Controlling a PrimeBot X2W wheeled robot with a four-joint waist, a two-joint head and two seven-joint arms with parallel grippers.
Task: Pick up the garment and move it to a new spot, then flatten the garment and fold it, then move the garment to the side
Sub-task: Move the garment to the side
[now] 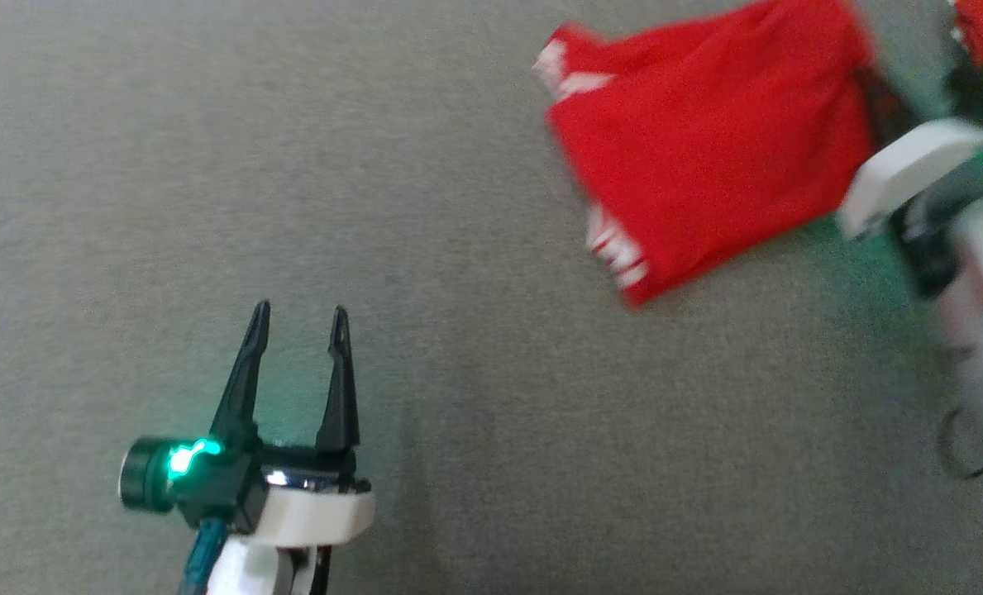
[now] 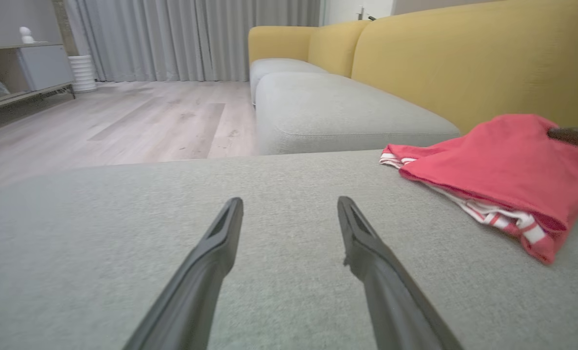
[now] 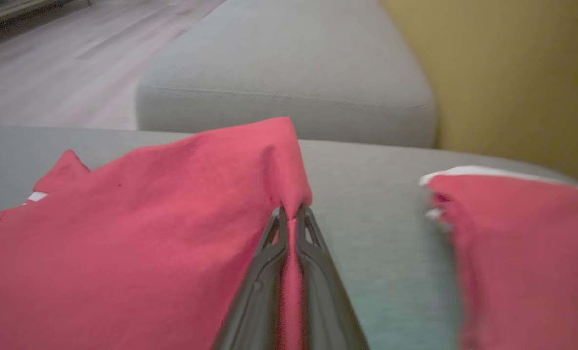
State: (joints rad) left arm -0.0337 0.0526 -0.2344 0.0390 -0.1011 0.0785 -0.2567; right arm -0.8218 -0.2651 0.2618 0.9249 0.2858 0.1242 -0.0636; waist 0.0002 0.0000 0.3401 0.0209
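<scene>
The garment (image 1: 706, 140) is soft red knit cloth with white striped trim. It lies in a loose, roughly square heap with rumpled folds on a grey cushion (image 1: 375, 165) of coarse, flat woven fabric, toward 1 o'clock in the head view. The left gripper (image 1: 301, 310) sits at 7 o'clock in that view. Its two slim, dark, tapering plastic fingers are spread apart above bare cushion, well apart from the cloth, with a green light glowing on its wrist. The left wrist view shows the same gripper (image 2: 289, 201) spread wide, with the garment (image 2: 502, 170) at 3 o'clock. There the white stripes show along the lower hem, and one dark finger (image 2: 573, 137) of the other arm reaches in at the cloth's top edge. The right wrist view gives what the head view blurs. The right gripper (image 3: 292, 211) has its fingers pressed together on a raised peak of the garment (image 3: 148, 233), with a strip of red caught between them. At 3 o'clock in that view lies a second red piece (image 3: 522, 243) with a white edge; whether it belongs to the same garment I cannot tell. The wrist views also show a mustard-yellow padded backrest (image 2: 464, 63), a pale wood plank floor (image 2: 138, 116), pleated grey curtains (image 2: 172, 39) and a low cabinet (image 2: 36, 65).
</scene>
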